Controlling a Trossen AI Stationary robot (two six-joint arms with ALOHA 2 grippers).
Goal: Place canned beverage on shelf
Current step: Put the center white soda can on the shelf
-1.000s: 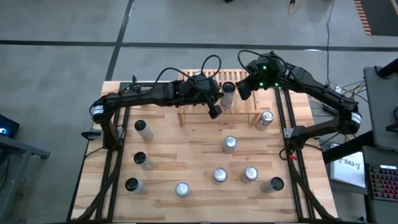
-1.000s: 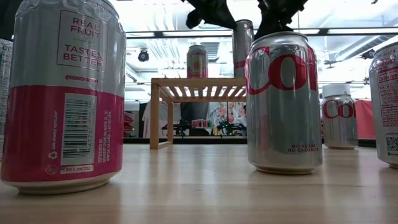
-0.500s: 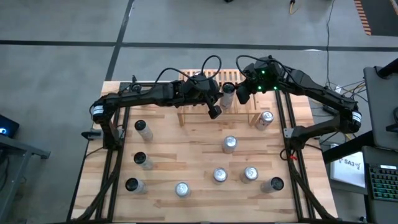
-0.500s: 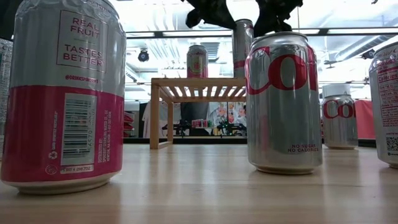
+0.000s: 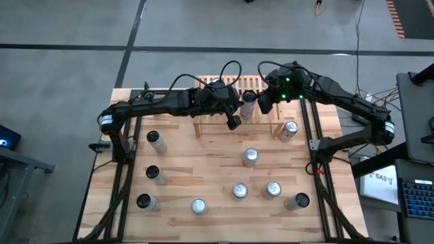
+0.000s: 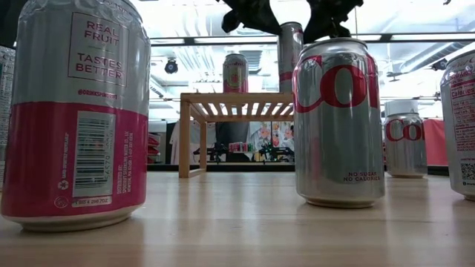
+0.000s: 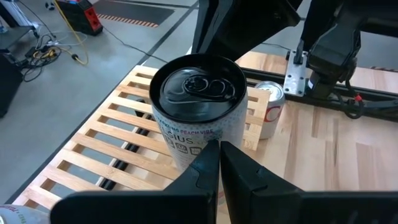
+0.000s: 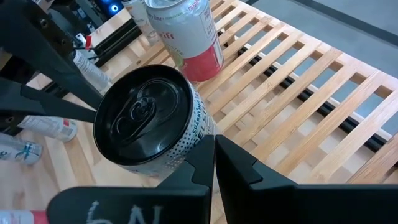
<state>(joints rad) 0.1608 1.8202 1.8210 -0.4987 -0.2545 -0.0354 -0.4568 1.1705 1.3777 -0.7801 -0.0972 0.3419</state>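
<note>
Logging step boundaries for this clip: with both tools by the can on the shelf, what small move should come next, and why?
Probably back the left tool and right tool away. Both are shut, their tips beside the black-topped can, gripping nothing. The can stands upright on the shelf slats, so placement looks done.

Two cans [image 5: 248,97] on the shelf [image 5: 261,125] — nine more before it.

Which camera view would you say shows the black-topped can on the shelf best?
The right wrist view: the black-topped can fills it, lid and side clear, upright on the shelf. The left wrist view is nearly as good. High shows little between the grippers; low shows a tall sliver.
</note>
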